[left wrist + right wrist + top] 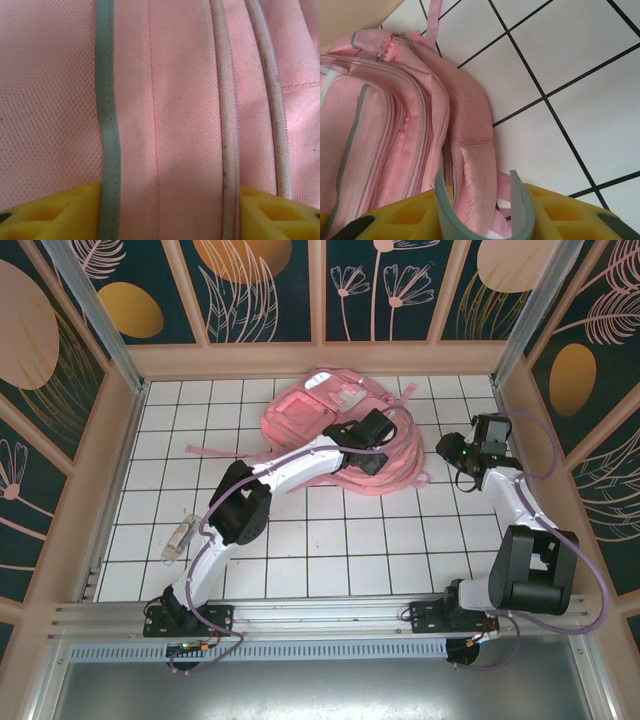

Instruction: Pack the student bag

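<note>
1. One student bag [310,420] lies near the middle of the table's [330,540] far edge; the left gripper [375,445] above it hides part of its front. One right gripper [452,452] sits at its right edge. One small clear item [180,537] by the left edge is too blurred for us to name.
2. Two yellow fingers [50,210] of the left gripper [170,215] stand apart against the student bag [165,100], cut off below; we cannot tell whether they pinch it. We count one grey strip [107,125] and two piped cords [225,100].
3. Two grey pads [522,205] of the right gripper [485,210] are closing on a pink fold of the student bag [395,125], whose left side runs out of frame.
</note>
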Available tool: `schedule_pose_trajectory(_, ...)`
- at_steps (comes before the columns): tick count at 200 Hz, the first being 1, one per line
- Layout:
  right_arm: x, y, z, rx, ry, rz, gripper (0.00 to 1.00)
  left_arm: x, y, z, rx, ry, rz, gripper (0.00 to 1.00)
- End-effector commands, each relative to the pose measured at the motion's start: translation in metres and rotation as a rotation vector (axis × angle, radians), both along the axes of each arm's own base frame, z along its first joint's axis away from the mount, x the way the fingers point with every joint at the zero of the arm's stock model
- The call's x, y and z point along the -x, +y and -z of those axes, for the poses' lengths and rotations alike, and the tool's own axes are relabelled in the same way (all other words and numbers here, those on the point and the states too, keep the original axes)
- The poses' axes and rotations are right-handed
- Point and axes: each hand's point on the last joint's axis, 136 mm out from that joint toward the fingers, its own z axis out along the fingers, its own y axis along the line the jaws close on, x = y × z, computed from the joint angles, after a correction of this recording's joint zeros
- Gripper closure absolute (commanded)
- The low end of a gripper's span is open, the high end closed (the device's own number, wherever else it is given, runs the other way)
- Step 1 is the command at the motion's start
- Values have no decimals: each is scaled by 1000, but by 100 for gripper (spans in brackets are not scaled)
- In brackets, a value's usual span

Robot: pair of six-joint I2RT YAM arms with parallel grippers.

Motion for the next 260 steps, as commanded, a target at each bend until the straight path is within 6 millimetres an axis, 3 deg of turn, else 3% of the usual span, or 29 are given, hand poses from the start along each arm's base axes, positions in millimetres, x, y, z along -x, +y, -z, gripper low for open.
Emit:
schedule_pose_trajectory(1, 2, 2, -7, -15, -38, -10, 63, -9, 8, -12, -20, -49, -44, 56)
schedule_pose_trajectory(32, 2, 7, -5, -36, -38, -23, 63, -8, 1, -41, 67, -65, -44, 79)
schedule_pose_trajectory(59, -1, 11, -5, -60, -45, -36, 64, -4, -1, -65, 148, -58, -45, 86)
schedule_pose_trajectory(91, -4, 24, -6, -98, -57, -72, 64, -7, 4, -78, 251, -6, -75, 100)
schedule_pose_trajectory(121, -12, 55, -8, -169, -81, -140, 65, -22, 18, -90, 412, 69, -151, 100)
schedule_pose_trajectory(143, -25, 82, -14, -242, -128, -184, 66, -27, 29, -115, 586, 94, -168, 100)
schedule_pose_trajectory(172, -46, 126, -26, -293, -184, -273, 67, -22, 35, -143, 716, 63, -157, 100)
schedule_pose_trajectory(204, -60, 169, -28, -304, -197, -365, 70, -13, 31, -152, 791, 82, -128, 100)
schedule_pose_trajectory(229, -58, 182, -36, -307, -207, -395, 70, -12, 29, -154, 807, 87, -121, 100)
schedule_pose_trajectory(260, -49, 171, -50, -248, -212, -365, 70, -14, 32, -158, 813, 66, -133, 100)
